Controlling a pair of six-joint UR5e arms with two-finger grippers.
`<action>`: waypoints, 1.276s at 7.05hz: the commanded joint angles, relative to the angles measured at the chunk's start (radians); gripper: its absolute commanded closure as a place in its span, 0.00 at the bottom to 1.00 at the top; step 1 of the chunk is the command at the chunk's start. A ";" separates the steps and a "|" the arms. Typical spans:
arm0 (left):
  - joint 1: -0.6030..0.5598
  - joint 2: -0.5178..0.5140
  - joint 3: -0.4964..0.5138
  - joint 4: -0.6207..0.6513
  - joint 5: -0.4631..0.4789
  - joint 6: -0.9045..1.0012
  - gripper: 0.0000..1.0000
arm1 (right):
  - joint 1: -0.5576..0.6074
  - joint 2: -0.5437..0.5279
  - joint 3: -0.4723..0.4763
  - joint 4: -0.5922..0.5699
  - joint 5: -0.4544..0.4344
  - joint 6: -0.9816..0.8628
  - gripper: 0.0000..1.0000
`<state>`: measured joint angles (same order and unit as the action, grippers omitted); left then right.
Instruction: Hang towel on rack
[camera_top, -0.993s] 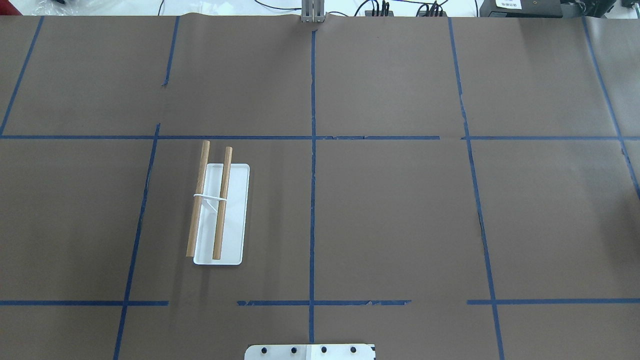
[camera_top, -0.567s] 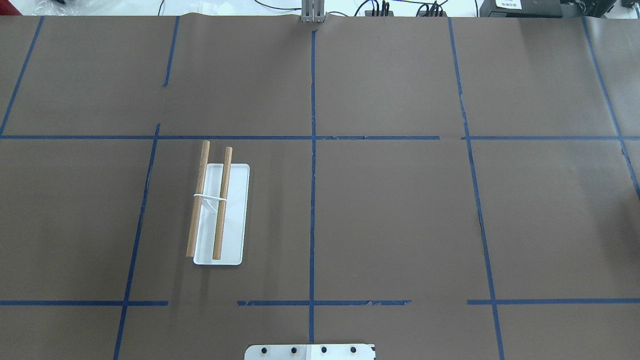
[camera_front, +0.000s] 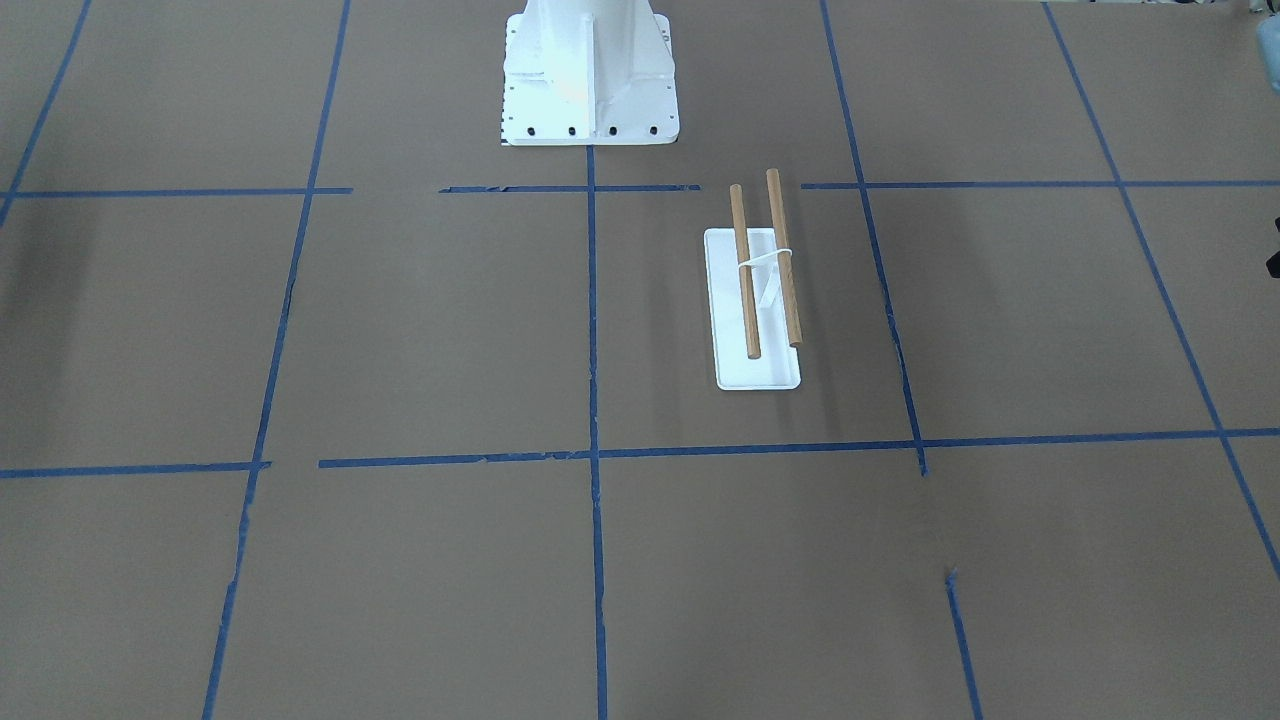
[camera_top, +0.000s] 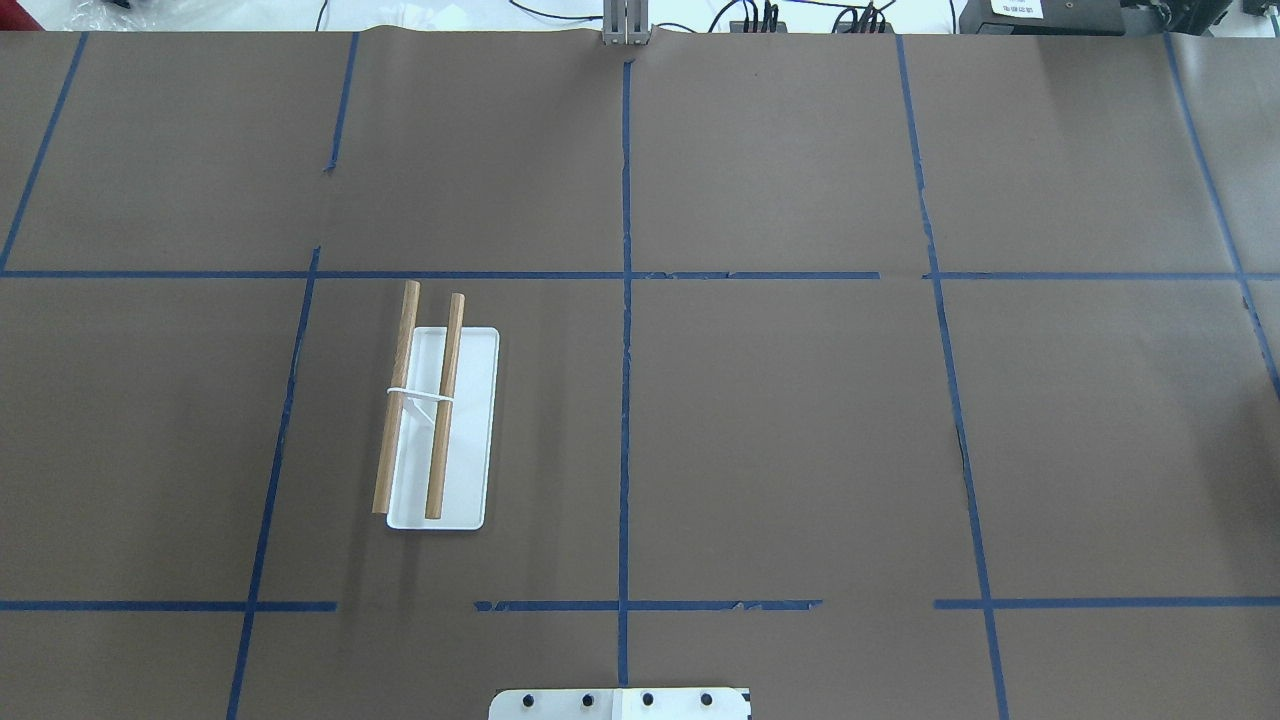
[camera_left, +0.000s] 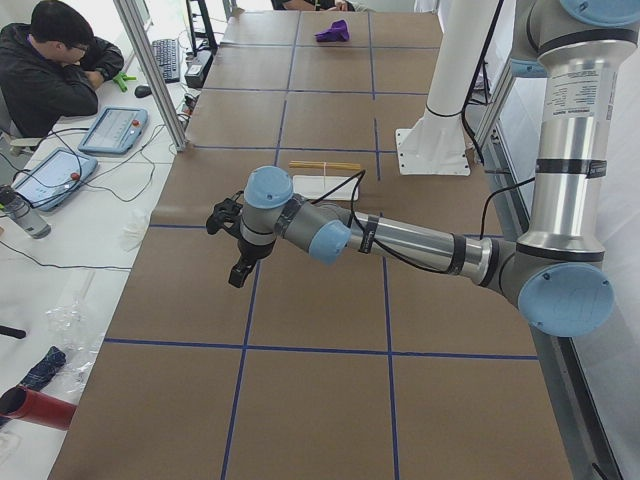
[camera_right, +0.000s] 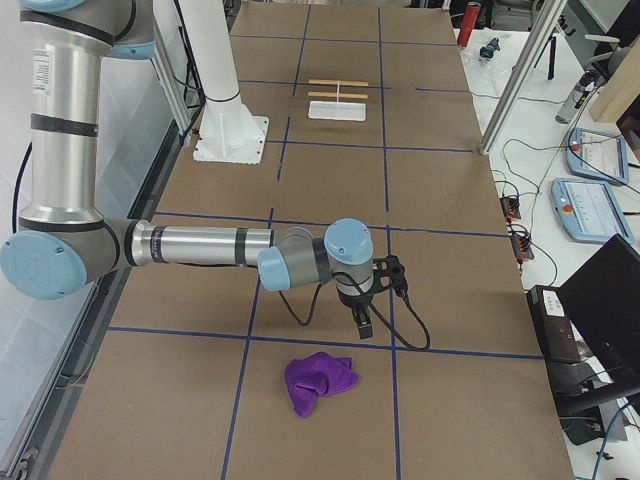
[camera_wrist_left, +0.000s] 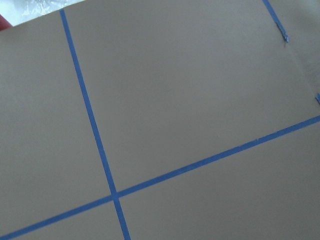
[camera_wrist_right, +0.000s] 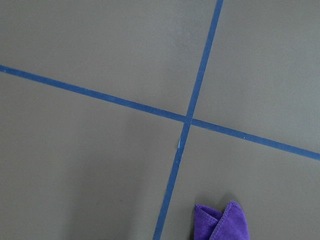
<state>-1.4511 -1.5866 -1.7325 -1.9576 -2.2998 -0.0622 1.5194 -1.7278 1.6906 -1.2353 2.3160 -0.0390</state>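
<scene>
The rack (camera_top: 470, 430) stands on the left half of the brown table, with two wooden dowels over its flat white base. It also shows in the front-facing view (camera_front: 760, 365) and both side views (camera_left: 325, 185) (camera_right: 338, 110). The purple towel (camera_right: 320, 380) lies crumpled at the table's right end; its corner shows in the right wrist view (camera_wrist_right: 222, 222). My right gripper (camera_right: 362, 325) hangs just beyond the towel, pointing down. My left gripper (camera_left: 232, 245) hovers at the table's left end, far from the rack. I cannot tell whether either is open or shut.
The white bolted pedestal (camera_front: 590, 70) stands at the robot's side of the table, near the rack. Blue tape lines grid the brown table (camera_top: 800, 430). An operator (camera_left: 50, 70) sits past the far edge, where aluminium posts (camera_left: 150, 70) stand.
</scene>
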 joint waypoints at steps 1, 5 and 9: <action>0.001 0.003 0.048 -0.121 0.000 -0.001 0.00 | -0.005 -0.082 -0.066 0.100 -0.009 -0.135 0.00; 0.001 0.000 0.037 -0.122 -0.001 -0.001 0.00 | -0.013 -0.108 -0.334 0.289 -0.014 -0.275 0.14; 0.003 -0.003 0.044 -0.122 -0.001 0.001 0.00 | -0.019 -0.118 -0.327 0.290 -0.038 -0.363 1.00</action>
<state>-1.4484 -1.5888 -1.6909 -2.0800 -2.3010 -0.0626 1.5013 -1.8480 1.3582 -0.9465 2.2830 -0.3811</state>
